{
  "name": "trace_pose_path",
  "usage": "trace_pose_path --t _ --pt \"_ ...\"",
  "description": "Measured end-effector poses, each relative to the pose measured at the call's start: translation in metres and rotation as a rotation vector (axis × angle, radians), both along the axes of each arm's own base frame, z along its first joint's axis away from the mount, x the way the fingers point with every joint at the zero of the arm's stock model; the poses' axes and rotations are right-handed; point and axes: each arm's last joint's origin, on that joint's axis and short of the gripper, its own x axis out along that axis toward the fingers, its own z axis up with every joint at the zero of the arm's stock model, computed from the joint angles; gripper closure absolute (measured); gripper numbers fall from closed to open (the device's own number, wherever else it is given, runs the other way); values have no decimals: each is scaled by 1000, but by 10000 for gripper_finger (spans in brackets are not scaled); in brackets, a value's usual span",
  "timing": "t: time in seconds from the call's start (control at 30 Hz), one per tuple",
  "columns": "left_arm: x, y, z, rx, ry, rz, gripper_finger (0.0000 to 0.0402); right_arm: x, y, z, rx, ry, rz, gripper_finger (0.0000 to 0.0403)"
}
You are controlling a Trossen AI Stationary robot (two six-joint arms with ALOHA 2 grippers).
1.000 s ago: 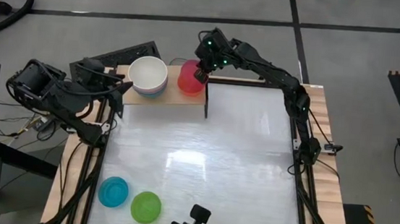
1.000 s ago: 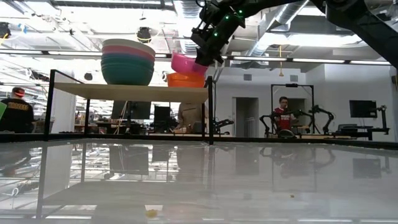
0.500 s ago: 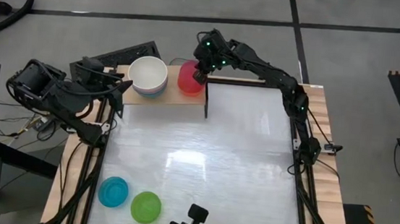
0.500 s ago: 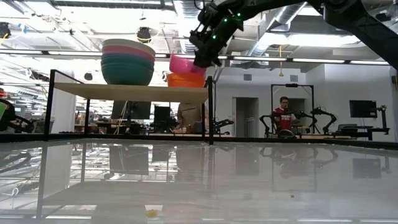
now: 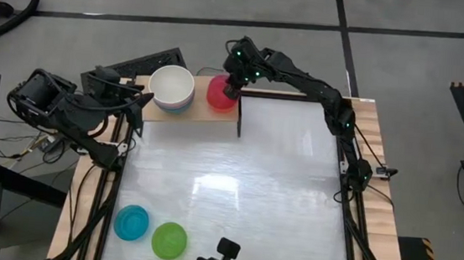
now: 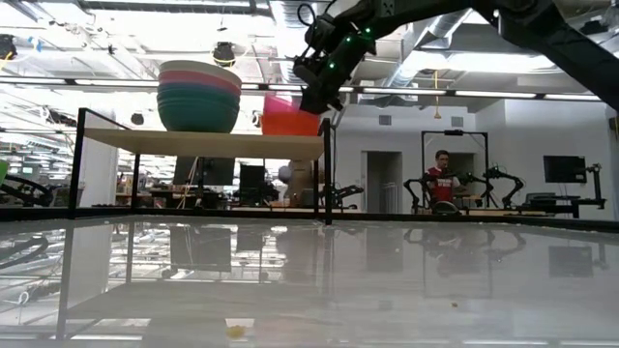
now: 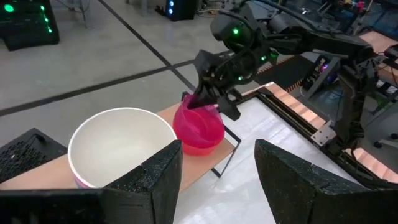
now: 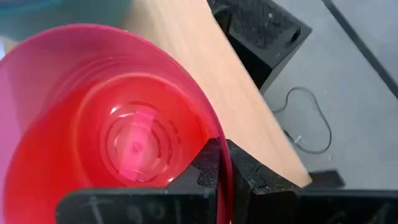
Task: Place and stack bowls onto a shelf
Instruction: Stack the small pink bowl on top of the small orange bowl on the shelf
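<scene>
The magenta bowl (image 5: 220, 91) sits nested in a red bowl (image 6: 288, 119) on the right end of the light-wood shelf (image 5: 195, 115). My right gripper (image 5: 234, 86) is shut on the magenta bowl's rim. Left of it on the shelf, a stack of bowls (image 6: 198, 97) stands with the cream-white one (image 5: 172, 88) on top. My left gripper (image 5: 144, 100) waits open off the shelf's left end, facing the stack (image 7: 121, 146). A cyan bowl (image 5: 132, 222) and a lime bowl (image 5: 169, 241) rest on the table's near left part. My right gripper pinches the magenta bowl's rim (image 8: 222, 167) on its right side, one finger (image 8: 208, 163) inside the bowl and the other (image 8: 249, 174) outside. The fingers come from above, slanting down. The bowl sits nearly level, sunk into the red bowl on the shelf.
The shelf stands on thin black legs (image 6: 328, 174) at the table's far left edge. A black box (image 5: 149, 62) lies behind it. The white tabletop (image 5: 278, 176) is open through the middle and right. A camera mount (image 5: 225, 251) sits at the near edge. People show in the room behind.
My right gripper has moved down and slightly toward the table's left, staying shut. The magenta bowl, tilted above the red bowl a second ago, has dropped level into it, so less of it shows above the red wall from the side.
</scene>
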Motion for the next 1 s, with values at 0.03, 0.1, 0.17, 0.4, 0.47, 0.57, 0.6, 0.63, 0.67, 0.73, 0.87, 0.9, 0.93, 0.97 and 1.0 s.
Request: trace_pose_path --t 0.03,0.1,0.17,0.4,0.47,0.57,0.6,0.63,0.67,0.73,0.87,0.9,0.93,0.97,1.0 --pt "0 0 0 0 0 0 216 1 0 0 0 -1 3 368" --pt "0 0 0 -1 -1 0 216 -1 -1 -1 6 8 0 362" --pt "0 0 0 -2 -2 1 216 0 -1 -1 0 -3 1 354" --pt "0 0 0 -3 -2 1 216 1 -2 4 -17 -32 -1 315" --pt "0 0 0 -3 -2 1 216 -1 -3 8 -14 -28 -5 300" --pt "0 0 0 -4 -2 -1 216 -2 -3 15 -25 -43 -6 274" --pt "0 0 0 -4 -2 -1 216 -3 -3 19 -25 -44 -7 265" --pt "0 0 0 -7 -4 0 216 -5 -3 23 -28 -47 -9 256" --pt "0 0 0 -8 -5 0 216 -6 -4 26 -37 -61 -10 249" --pt "0 0 0 -9 -5 1 216 -9 -2 36 -70 -100 3 240" --pt "0 0 0 -10 -4 -1 216 -8 -2 40 -106 -114 27 244" --pt "0 0 0 -10 -4 -1 216 -7 -2 38 -106 -111 30 248" --pt "0 0 0 -10 -4 -1 216 -6 -1 38 -111 -109 36 254" --pt "0 0 0 -10 -4 -1 216 -5 0 38 -119 -111 45 262" --pt "0 0 0 -10 -4 -1 216 -4 1 38 -126 -121 48 271"
